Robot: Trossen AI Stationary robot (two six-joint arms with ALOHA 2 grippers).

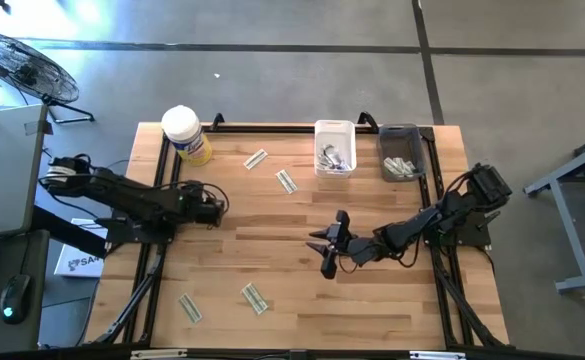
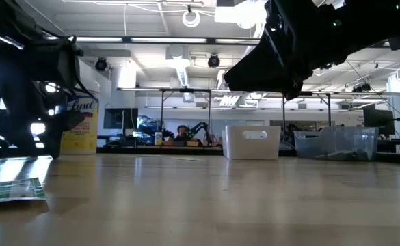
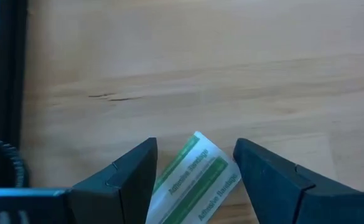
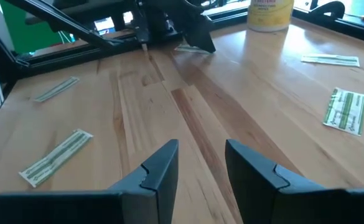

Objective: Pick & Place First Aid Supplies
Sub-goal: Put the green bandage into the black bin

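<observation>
Hanging over the left side of the table (image 1: 272, 300), the left gripper (image 3: 194, 177) has its fingers spread apart with a green-and-white bandage strip (image 3: 197, 180) lying between them; whether they touch it I cannot tell. The right gripper (image 1: 329, 245) is over the middle of the table, its fingers parted and holding nothing. More strips (image 1: 255, 297) lie scattered near and far on the wood. A white bin (image 1: 334, 147) and a grey bin (image 1: 400, 152) holding packets stand at the far edge, right of the yellow tub (image 1: 186, 135).
</observation>
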